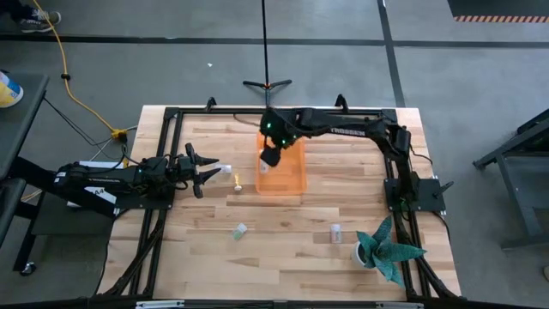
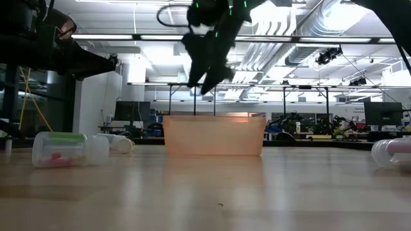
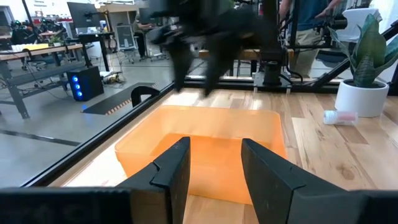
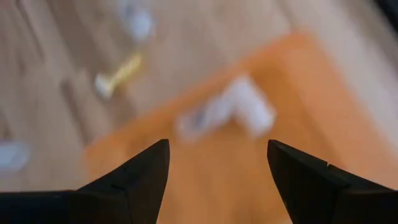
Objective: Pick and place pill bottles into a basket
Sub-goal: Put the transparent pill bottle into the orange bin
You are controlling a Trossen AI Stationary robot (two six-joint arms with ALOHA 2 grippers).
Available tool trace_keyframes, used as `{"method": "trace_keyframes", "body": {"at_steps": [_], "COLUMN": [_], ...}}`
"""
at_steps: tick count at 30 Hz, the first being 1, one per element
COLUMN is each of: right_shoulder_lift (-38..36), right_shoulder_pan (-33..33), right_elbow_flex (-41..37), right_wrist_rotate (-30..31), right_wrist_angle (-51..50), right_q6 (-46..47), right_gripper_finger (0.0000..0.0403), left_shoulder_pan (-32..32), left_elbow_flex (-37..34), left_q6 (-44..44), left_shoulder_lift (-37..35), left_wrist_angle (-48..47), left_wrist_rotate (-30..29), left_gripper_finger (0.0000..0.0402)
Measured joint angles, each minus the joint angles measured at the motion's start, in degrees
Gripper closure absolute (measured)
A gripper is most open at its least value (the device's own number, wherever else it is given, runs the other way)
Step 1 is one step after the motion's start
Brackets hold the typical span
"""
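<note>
Landmark: I took the basket (image 1: 287, 176), the orange tray on the table (image 1: 283, 257), as my reference.
Near side of basket: I saw a pale green bottle (image 1: 239, 230), a white bottle (image 1: 336, 232) and the potted plant (image 1: 386, 249) lying well apart from it.
Left of basket: a yellow bottle (image 1: 236, 181) lay just beside it; my left gripper (image 1: 206, 167) hovered past that, jaws spread and empty.
Inside basket: white bottles (image 4: 233, 109) rested on its floor.
Above basket: my right gripper (image 1: 269, 158) hung over its far left part, jaws spread, holding nothing.
</note>
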Motion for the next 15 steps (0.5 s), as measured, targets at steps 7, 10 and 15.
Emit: {"method": "trace_keyframes", "body": {"at_steps": [7, 10, 15], "right_shoulder_lift": [-0.09, -0.09, -0.09], "right_shoulder_pan": [9.07, 13.95, 23.06], "right_elbow_flex": [6.41, 5.14, 0.67], "right_wrist_rotate": [1.69, 3.49, 2.75], "right_wrist_angle": [-25.82, -31.73, -37.32], "right_q6": [17.07, 25.33, 40.67], "right_gripper_finger": [0.0142, 0.0142, 0.0142], "left_shoulder_pan": [0.00, 0.00, -0.02], "left_elbow_flex": [0.00, 0.00, -0.01], "left_q6": [-0.12, -0.11, -0.09], "left_shoulder_lift": [0.00, 0.02, 0.01], "left_wrist_angle": [0.00, 0.00, 0.00], "left_wrist_rotate": [0.02, 0.02, 0.02], "left_gripper_finger": [0.0225, 0.0225, 0.0225]}}
